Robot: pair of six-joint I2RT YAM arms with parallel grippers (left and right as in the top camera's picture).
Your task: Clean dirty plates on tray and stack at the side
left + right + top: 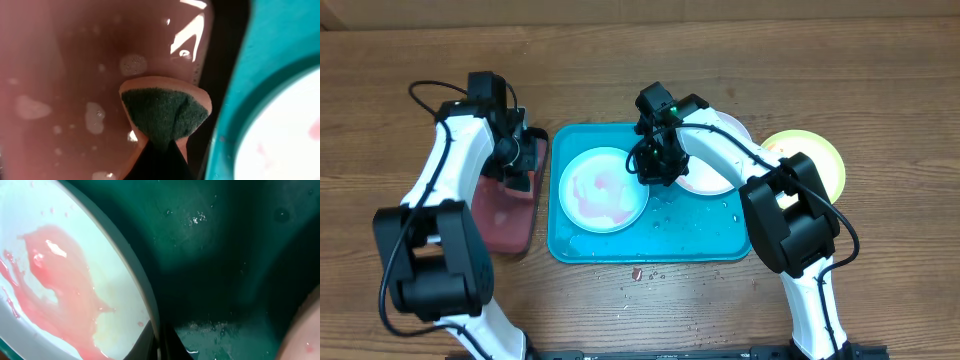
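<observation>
Turquoise plastic tray, rounded rectangle, long axis left-right mid-table, glossy round smeared plate flat on its left half, right gripper clenched on its rim, left gripper pinching coarse green sponge over pink liquid

Prob. robot lab bench: wood table, left arm & right arm, turquoise tray.

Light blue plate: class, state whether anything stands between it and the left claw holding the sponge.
Only low edges: the black-rimmed tray's wall and the turquoise tray's rim lie between the left claw, shut on the sponge, and the light blue plate. Nothing taller shows. The right claw pinches the plate's right edge.
</observation>
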